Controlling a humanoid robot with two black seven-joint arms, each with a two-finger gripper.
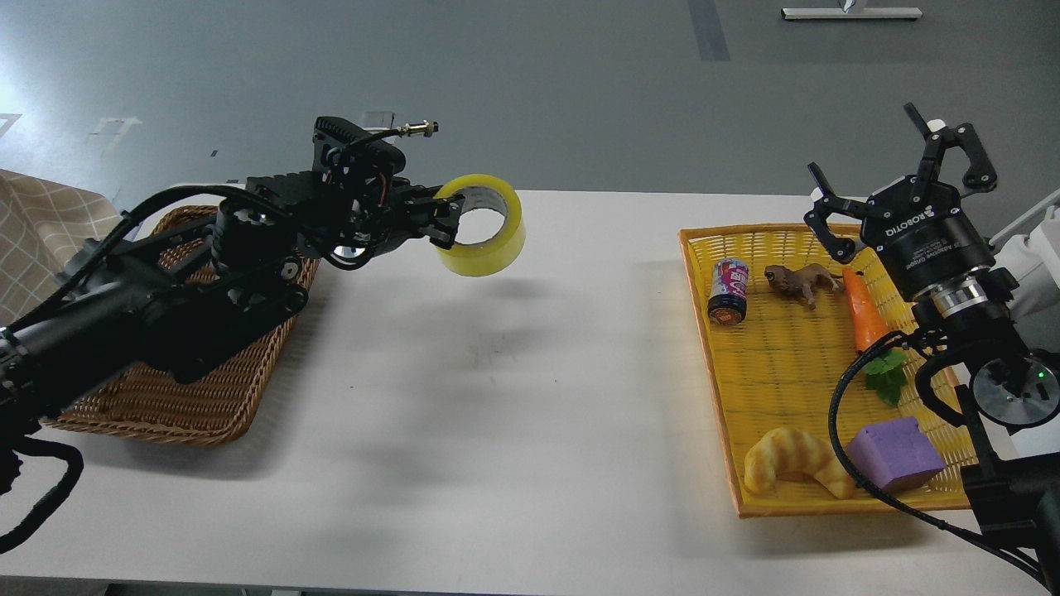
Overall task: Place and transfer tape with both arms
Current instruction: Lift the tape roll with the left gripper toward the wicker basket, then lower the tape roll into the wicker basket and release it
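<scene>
The tape (489, 245) is a yellow roll with a grey-white core. My left gripper (443, 222) is shut on its near left wall and holds it in the air above the white table (513, 389), just right of the brown wicker basket (166, 397). My right gripper (898, 182) is open and empty, its fingers spread and pointing up, above the far right corner of the yellow tray (704, 331).
The yellow tray holds a small can (728, 290), a brown toy animal (799, 281), a toy carrot (865, 319), a croissant (795, 461) and a purple block (894, 455). My left arm (166, 290) lies over the wicker basket.
</scene>
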